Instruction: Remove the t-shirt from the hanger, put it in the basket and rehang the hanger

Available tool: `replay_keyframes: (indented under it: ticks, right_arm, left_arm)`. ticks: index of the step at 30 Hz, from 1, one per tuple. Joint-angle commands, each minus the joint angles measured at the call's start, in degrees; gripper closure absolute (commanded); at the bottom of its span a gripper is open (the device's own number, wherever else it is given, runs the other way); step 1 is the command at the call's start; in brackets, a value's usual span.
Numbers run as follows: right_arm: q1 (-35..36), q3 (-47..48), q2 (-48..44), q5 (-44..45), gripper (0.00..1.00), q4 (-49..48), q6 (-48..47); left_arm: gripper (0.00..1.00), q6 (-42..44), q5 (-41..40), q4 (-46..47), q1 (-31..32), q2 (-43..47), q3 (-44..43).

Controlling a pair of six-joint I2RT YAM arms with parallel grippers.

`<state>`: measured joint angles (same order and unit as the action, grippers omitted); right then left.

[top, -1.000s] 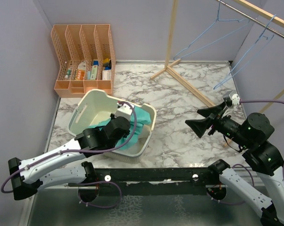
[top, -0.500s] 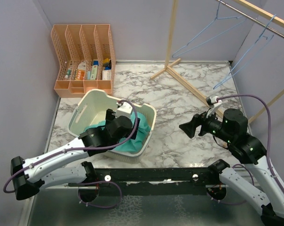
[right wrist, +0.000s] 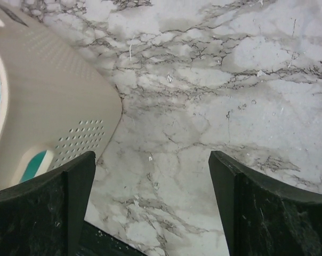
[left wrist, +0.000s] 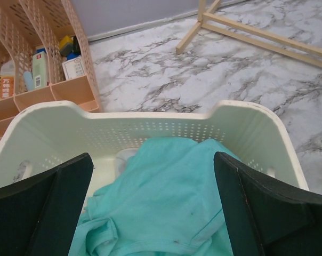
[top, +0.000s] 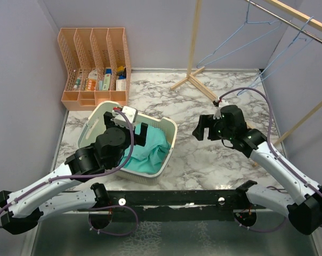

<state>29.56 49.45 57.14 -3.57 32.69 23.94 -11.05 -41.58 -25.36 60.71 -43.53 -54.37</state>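
Observation:
The teal t-shirt (top: 152, 150) lies crumpled inside the white perforated basket (top: 95, 118), off any hanger. Two bare blue wire hangers (top: 240, 42) (top: 281, 63) hang from the rail at the back right. My left gripper (top: 125, 127) hovers over the basket, open, its jaws wide on either side of the t-shirt (left wrist: 166, 205) and touching nothing; the midpoint of the left gripper (left wrist: 153, 213) is above the cloth. My right gripper (top: 214, 128) is open and empty above bare marble right of the basket (right wrist: 49, 106), as the right wrist view of that gripper (right wrist: 153, 202) confirms.
An orange slotted organizer (top: 94, 66) with small bottles and boxes stands at the back left. The wooden rack's post and feet (top: 195, 74) stand at the back centre, with its slanted leg (top: 305, 114) at the right. Purple walls close in left and right.
My left gripper has opened, let go of the t-shirt and drawn back above the basket; the shirt now rests inside. My right arm has swung left and down toward the table's middle.

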Motion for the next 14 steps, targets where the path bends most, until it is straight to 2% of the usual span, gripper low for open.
replay_keyframes:
  ticks: [1, 5, 9, 14]
  right_arm:
    - [-0.1, -1.8, 2.8, 3.4, 0.13, -11.6, 1.2]
    - [-0.1, -1.8, 4.9, 3.1, 0.13, -15.1, 0.0]
    - [-0.1, -2.5, 5.0, 2.3, 0.21, -16.9, -2.1]
    - [-0.2, -4.4, 3.1, 1.5, 0.2, -19.4, -2.9]
  left_arm:
    - [0.01, 4.6, -3.4, -1.0, -0.3, 0.6, 1.2]
    - [0.01, 4.3, -2.5, -0.6, -0.2, 0.8, 4.0]
    - [0.01, 3.9, -1.6, 1.0, -0.3, 1.4, 7.5]
    - [0.01, 3.4, -0.1, 1.3, -0.4, 1.4, 9.2]
